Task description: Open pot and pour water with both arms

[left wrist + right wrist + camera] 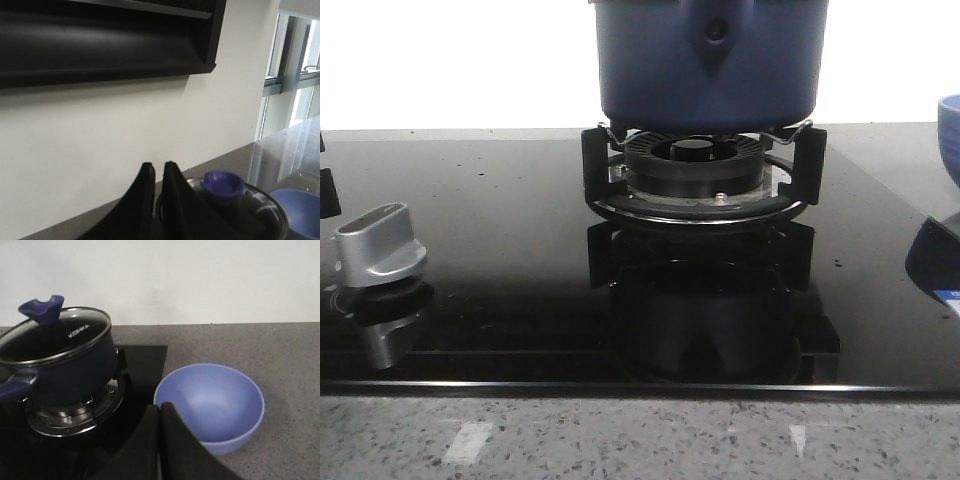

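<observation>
Pot lidded on burner, both grippers empty with fingers pressed together

The pot sits top centre of the front view on the burner grate, glass lid with blue knob in place. Judged heavy if filled, rigid metal; lid fragile and smooth, so grip the knob to lift it, then the side handle for pouring. Bowl lower centre-right of the right wrist view. Left gripper and right gripper: jaws closed on nothing
</observation>
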### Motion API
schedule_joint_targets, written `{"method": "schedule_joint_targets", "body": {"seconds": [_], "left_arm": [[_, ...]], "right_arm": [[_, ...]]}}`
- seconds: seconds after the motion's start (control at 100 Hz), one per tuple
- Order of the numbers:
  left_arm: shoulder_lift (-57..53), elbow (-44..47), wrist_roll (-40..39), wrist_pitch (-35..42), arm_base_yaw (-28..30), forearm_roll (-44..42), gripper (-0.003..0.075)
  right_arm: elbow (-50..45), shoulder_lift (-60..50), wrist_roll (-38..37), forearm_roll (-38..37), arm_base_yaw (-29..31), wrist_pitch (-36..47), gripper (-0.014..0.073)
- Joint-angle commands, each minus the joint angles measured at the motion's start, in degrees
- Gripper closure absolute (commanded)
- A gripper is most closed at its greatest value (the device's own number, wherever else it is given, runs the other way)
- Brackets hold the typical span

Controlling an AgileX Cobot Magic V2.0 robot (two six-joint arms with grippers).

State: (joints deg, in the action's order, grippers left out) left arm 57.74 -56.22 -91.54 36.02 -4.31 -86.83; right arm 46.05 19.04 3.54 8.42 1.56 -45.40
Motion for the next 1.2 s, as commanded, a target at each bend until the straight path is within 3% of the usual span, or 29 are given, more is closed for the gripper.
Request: {"method": "schedule_joint_targets", "body": {"seconds": [0.0,0.23,0.52,0.73,1.19], "left_arm": [[-6.55,4.91,0.45,0.10,0.68,0.71,0.0740],[-20.11,20.04,1.79,-1.88,0.55,0.71,0.0740],[-34.71,32.29,1.79,-1.96,0.55,0.71,0.0740],[-40.62,34.48,1.79,-1.86,0.55,0.71,0.0741],[-41.00,34.48,1.79,-1.86,-0.67,0.71,0.0740]], "right_arm": [[-2.47,-4.36,1.21,0.18,-0.15,5.56,0.0662],[-9.12,-15.29,1.21,0.36,-0.15,7.55,0.0662],[-11.00,-18.82,1.21,0.36,-0.15,6.31,0.0662],[-11.00,-18.82,1.21,0.36,-0.15,6.31,0.0662],[-11.00,-18.82,1.21,0.36,-0.15,6.31,0.0662]]}}
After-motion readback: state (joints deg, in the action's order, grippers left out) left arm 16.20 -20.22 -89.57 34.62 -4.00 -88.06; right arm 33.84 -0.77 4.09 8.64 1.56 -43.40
